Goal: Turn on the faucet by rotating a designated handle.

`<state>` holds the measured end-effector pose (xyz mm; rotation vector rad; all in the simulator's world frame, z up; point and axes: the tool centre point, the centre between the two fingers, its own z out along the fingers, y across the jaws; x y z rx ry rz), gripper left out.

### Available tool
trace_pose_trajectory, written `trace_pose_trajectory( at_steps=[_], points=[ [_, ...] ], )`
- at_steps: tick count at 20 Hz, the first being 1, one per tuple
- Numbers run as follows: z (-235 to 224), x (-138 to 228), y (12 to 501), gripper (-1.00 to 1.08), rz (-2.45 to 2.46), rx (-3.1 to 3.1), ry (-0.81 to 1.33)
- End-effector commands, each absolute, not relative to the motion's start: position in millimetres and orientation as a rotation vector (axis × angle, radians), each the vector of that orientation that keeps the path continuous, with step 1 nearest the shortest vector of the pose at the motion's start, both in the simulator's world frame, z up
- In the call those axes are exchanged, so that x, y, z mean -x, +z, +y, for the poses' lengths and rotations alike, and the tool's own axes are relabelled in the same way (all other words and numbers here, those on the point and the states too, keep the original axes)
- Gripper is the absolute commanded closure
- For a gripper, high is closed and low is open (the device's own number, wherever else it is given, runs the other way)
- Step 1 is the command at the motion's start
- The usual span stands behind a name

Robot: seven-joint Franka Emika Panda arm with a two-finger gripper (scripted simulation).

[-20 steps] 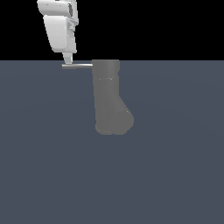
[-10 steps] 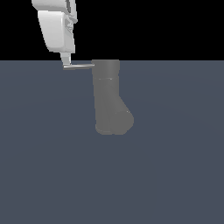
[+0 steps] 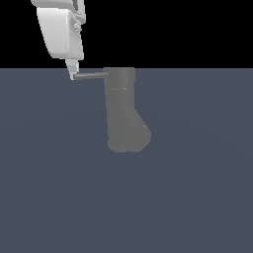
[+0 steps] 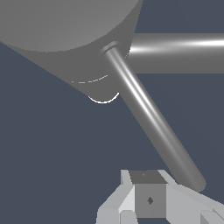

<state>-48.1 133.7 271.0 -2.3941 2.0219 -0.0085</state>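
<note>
Exterior view: a grey faucet [image 3: 123, 111] stands upright on a flat dark blue-grey floor [image 3: 197, 197], near the middle of the scene, its rounded foot bulging toward the exterior view's right.
Handle [image 3: 91, 75]: a thin light-grey bar that sticks out level from the top of the faucet toward the exterior view's left.
Gripper [image 3: 72, 75]: white and glossy, it comes down from the upper part of the exterior view's left, tilted a little; its tip is at the free end of the handle, touching it or just beside it.
Wrist view: the handle [image 4: 151, 116] runs slantwise from the faucet [image 4: 65, 35] to the fingertip [image 4: 148, 199], and its rounded end lies just beside that finger.
Gripper state: cannot tell whether the jaws are spread or pressed together; only one finger shows clearly.
</note>
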Motion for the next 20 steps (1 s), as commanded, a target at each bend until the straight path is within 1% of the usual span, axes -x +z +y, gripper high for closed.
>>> trace_pose_trajectory(
  at_steps=[1,20],
  points=[
    [124,54,271,1.08,2.031,2.392,-0.007],
    [57,98,271,1.08,2.040,2.388,-0.001]
  ],
)
